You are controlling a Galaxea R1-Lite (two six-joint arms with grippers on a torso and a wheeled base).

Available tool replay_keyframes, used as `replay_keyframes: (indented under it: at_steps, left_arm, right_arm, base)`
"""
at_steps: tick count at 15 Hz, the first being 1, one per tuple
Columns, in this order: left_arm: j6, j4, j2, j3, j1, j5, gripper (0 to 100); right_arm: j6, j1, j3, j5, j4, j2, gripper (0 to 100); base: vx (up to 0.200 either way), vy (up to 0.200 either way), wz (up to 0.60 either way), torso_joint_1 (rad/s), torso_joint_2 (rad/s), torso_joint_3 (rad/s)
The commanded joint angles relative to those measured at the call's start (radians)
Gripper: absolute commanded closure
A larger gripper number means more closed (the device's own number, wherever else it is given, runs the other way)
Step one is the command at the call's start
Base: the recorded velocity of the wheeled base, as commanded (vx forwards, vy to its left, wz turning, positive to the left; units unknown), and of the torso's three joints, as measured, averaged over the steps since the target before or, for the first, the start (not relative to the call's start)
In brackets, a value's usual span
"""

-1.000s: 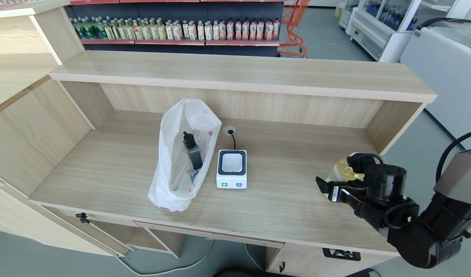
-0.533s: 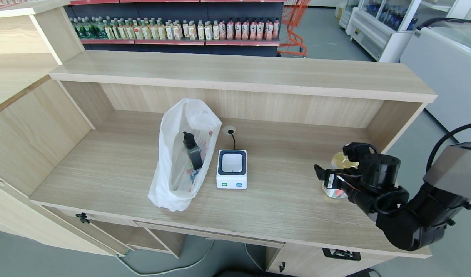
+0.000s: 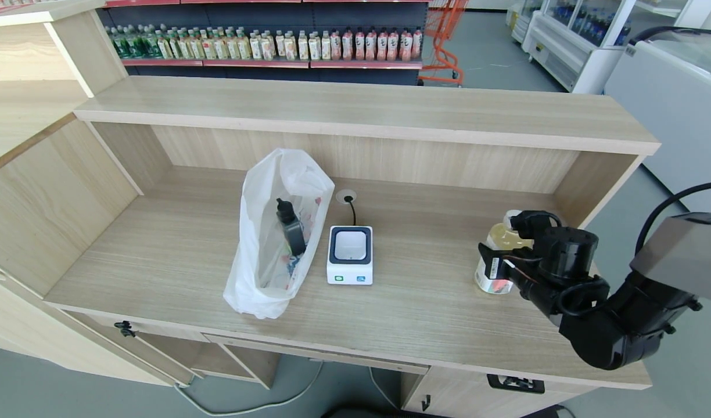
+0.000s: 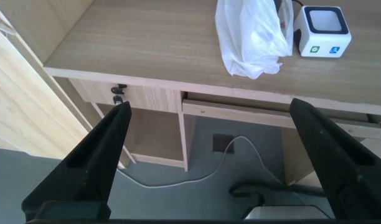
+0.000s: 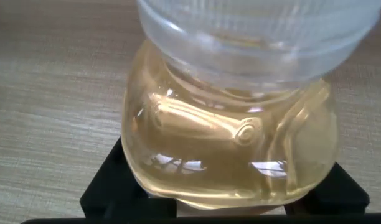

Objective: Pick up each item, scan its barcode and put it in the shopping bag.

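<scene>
Standing on wooden counter (image 3: 425,313): bag (image 3: 257,244), scanner (image 3: 349,255); drink shelves (image 3: 274,46) behind.

Right gripper (image 3: 502,239) around yellowish bottle (image 3: 490,276) (upright), right of scanner (image 3: 349,254)

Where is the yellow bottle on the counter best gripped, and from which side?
Around the middle of its body, below the shoulder, coming level from the robot's right: the bottle stands upright, its body is round, and the right end effector sits there around it.
</scene>
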Motion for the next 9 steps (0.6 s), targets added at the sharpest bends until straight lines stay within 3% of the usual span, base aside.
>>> replay_keyframes:
  at_steps: [1, 3, 7, 8, 9]
  left_arm:
    - [0.000, 0.000, 0.000, 0.000, 0.001, 0.000, 0]
    - [0.000, 0.000, 0.001, 0.000, 0.001, 0.000, 0]
    - [0.000, 0.000, 0.000, 0.000, 0.001, 0.000, 0]
    - [0.000, 0.000, 0.000, 0.000, 0.001, 0.000, 0]
    - [0.000, 0.000, 0.000, 0.000, 0.001, 0.000, 0]
  right_arm:
    - [0.002, 0.002, 0.001, 0.001, 0.001, -0.016, 100]
    - [0.013, 0.007, 0.006, 0.004, 0.006, -0.029, 100]
    - [0.260, 0.055, 0.013, 0.260, 0.254, -0.295, 100]
    - [0.300, 0.058, 0.032, 0.443, 0.287, -0.367, 100]
    - [0.300, 0.058, 0.053, 0.546, 0.287, -0.388, 100]
  base:
    - [0.000, 0.000, 0.00, 0.000, 0.00, 0.000]
    - [0.000, 0.000, 0.00, 0.000, 0.00, 0.000]
    - [0.000, 0.000, 0.00, 0.000, 0.00, 0.000]
    - [0.000, 0.000, 0.00, 0.000, 0.00, 0.000]
    - [0.000, 0.000, 0.00, 0.000, 0.00, 0.000]
